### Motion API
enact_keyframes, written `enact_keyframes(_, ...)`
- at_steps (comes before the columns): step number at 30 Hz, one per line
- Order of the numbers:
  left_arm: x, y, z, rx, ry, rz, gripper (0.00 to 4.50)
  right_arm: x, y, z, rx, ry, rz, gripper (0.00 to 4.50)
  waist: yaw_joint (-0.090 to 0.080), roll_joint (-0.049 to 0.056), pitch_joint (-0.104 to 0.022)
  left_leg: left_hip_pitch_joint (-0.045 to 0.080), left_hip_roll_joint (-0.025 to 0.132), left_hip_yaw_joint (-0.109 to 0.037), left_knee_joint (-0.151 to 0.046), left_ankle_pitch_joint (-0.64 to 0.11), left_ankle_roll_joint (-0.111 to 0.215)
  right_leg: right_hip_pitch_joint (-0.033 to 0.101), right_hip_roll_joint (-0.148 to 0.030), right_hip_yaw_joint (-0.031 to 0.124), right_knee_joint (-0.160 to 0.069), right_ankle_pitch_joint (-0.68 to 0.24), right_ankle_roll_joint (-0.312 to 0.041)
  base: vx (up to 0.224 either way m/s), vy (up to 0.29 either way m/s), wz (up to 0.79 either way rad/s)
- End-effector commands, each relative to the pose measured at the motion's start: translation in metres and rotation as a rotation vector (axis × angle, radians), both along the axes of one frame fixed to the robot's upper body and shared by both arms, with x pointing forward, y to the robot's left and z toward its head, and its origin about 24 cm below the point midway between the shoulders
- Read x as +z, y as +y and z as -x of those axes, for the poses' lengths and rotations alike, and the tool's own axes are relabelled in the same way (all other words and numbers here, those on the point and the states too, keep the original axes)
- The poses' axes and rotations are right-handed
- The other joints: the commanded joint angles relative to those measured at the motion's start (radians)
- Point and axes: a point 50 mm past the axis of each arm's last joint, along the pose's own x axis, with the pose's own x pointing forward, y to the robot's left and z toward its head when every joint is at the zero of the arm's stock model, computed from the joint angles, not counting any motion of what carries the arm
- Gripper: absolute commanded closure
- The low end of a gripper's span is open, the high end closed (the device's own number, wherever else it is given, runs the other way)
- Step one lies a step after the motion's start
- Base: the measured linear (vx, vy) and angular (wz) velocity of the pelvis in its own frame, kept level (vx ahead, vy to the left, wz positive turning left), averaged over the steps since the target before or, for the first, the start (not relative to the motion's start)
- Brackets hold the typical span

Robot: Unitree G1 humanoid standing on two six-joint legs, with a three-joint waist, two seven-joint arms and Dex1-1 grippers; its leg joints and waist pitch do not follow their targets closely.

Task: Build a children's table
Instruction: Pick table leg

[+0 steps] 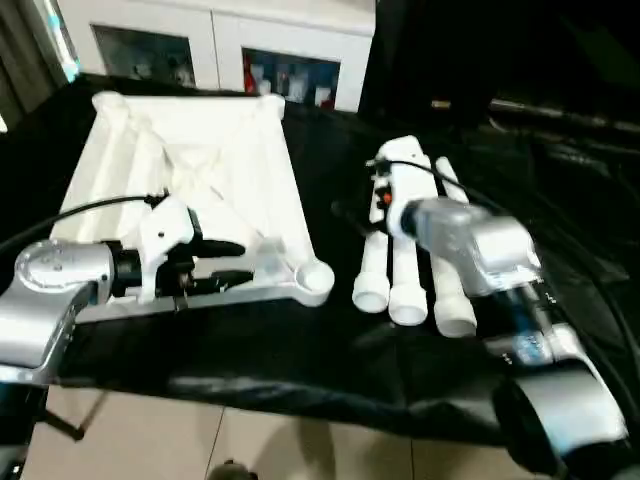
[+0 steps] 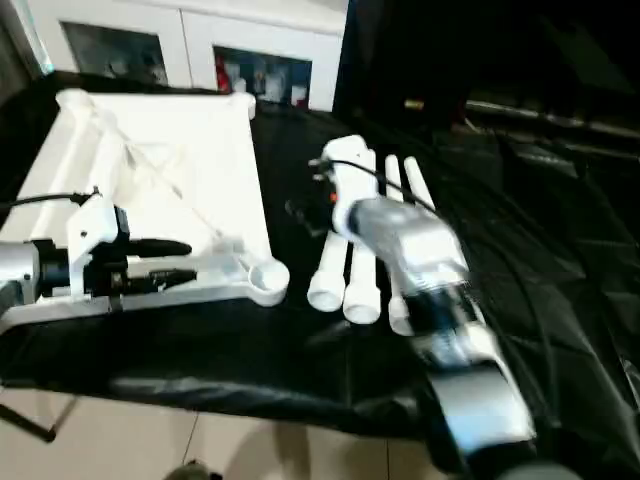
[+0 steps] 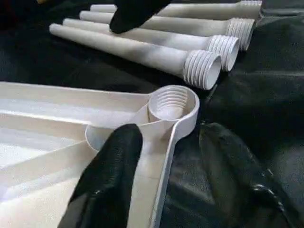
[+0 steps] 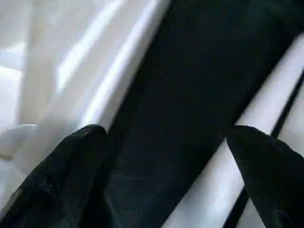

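Note:
The children's table top (image 1: 190, 170) lies white and upside down on the left of the black-draped surface, ribs up. Its near right corner socket (image 3: 171, 107) is round and threaded inside. My left gripper (image 3: 171, 137) is open and straddles the top's near rim just behind that socket: one finger (image 3: 109, 175) is over the ribbed inside, the other (image 3: 237, 175) over the cloth. Several white legs (image 1: 405, 270) lie side by side to the right, threaded ends towards me. My right gripper (image 4: 168, 135) hangs open over the cloth strip between top and legs.
The black-draped surface (image 1: 300, 360) ends close in front of me, with pale floor tiles (image 1: 200, 440) below. A white cabinet with glass doors (image 1: 215, 50) stands behind the table top. Cables run over my right wrist (image 1: 450, 235) and across the dark cloth at the right.

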Motion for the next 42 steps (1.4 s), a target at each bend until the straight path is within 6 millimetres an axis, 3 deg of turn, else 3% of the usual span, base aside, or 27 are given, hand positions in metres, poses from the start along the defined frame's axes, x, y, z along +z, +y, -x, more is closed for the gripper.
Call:
enact_keyframes(1, 0.005, -0.005, 0.001, -0.019, -0.006, 0.007, 1.88, -0.006, -0.009, -0.003, -0.070, 0.051, 0.053, 0.00, -0.006, 0.022, -0.062, 0.019, 0.044, -0.013, -0.074, 0.019, -0.049, 0.046, -0.075, 0.052, -0.055, 0.222, -0.213, 0.000, 0.000, 0.00)
enact_keyframes(2, 0.006, -0.006, 0.002, -0.025, -0.003, 0.009, 1.81, -0.007, -0.009, -0.004, -0.079, 0.062, 0.064, 0.00, -0.008, 0.017, -0.055, 0.017, 0.044, -0.011, -0.076, 0.016, -0.048, 0.044, -0.074, 0.053, -0.056, 0.222, -0.205, 0.000, 0.000, 0.00)
enact_keyframes(4, 0.007, -0.010, 0.004, -0.047, 0.011, 0.011, 1.77, -0.010, -0.007, -0.006, -0.114, 0.095, 0.075, 0.00, -0.010, 0.021, -0.052, 0.017, 0.044, -0.012, -0.076, 0.021, -0.051, 0.044, -0.075, 0.054, -0.056, 0.226, -0.202, 0.000, 0.000, 0.00)
enact_keyframes(8, 0.008, -0.012, 0.005, -0.061, 0.021, 0.008, 1.41, -0.011, -0.005, -0.008, -0.139, 0.114, 0.078, 0.00, -0.019, 0.019, -0.046, 0.016, 0.045, -0.013, -0.079, 0.003, -0.061, 0.045, -0.074, 0.054, -0.057, 0.217, -0.193, 0.000, 0.000, 0.00)
enact_keyframes(14, 0.011, -0.016, 0.012, -0.096, 0.060, 0.007, 1.03, -0.019, -0.002, -0.006, -0.165, 0.183, 0.081, 0.00, -0.032, 0.027, -0.027, 0.017, 0.046, -0.013, -0.082, -0.020, -0.072, 0.039, -0.073, 0.056, -0.058, 0.192, -0.196, 0.000, 0.000, 0.00)
enact_keyframes(15, 0.011, -0.016, 0.013, -0.098, 0.061, 0.009, 0.96, -0.019, -0.002, -0.006, -0.167, 0.190, 0.079, 0.00, -0.032, 0.024, -0.026, 0.015, 0.046, -0.012, -0.080, -0.009, -0.066, 0.043, -0.075, 0.058, -0.058, 0.210, -0.204, 0.000, 0.000, 0.00)
enact_keyframes(18, 0.014, -0.018, 0.014, -0.113, 0.067, 0.009, 0.62, -0.020, 0.002, -0.005, -0.151, 0.213, 0.054, 0.00, -0.033, 0.025, -0.021, 0.014, 0.044, -0.011, -0.080, 0.008, -0.057, 0.043, -0.072, 0.057, -0.057, 0.235, -0.206, 0.000, 0.000, 0.00)
enact_keyframes(23, 0.017, -0.018, 0.016, -0.121, 0.070, 0.004, 0.19, -0.019, 0.007, -0.004, -0.120, 0.207, 0.044, 0.00, -0.035, 0.031, -0.010, 0.017, 0.048, -0.013, -0.086, -0.033, -0.072, 0.038, -0.075, 0.057, -0.062, 0.183, -0.203, 0.000, 0.000, 0.00)
enact_keyframes(31, 0.018, -0.020, 0.019, -0.130, 0.079, 0.005, 0.07, -0.013, 0.011, -0.007, -0.101, 0.176, 0.080, 0.00, -0.035, 0.031, -0.009, 0.018, 0.048, -0.011, -0.086, 0.000, -0.079, 0.040, -0.074, 0.057, -0.060, 0.213, -0.209, 0.000, 0.000, 0.00)
enact_keyframes(42, 0.017, -0.023, 0.021, -0.141, 0.089, 0.009, 0.07, -0.024, 0.019, -0.001, 0.000, 0.262, 0.060, 0.00, -0.040, 0.024, -0.015, 0.014, 0.045, -0.010, -0.079, 0.113, -0.020, 0.052, -0.073, 0.055, -0.050, 0.360, -0.237, 0.000, 0.000, 0.00)
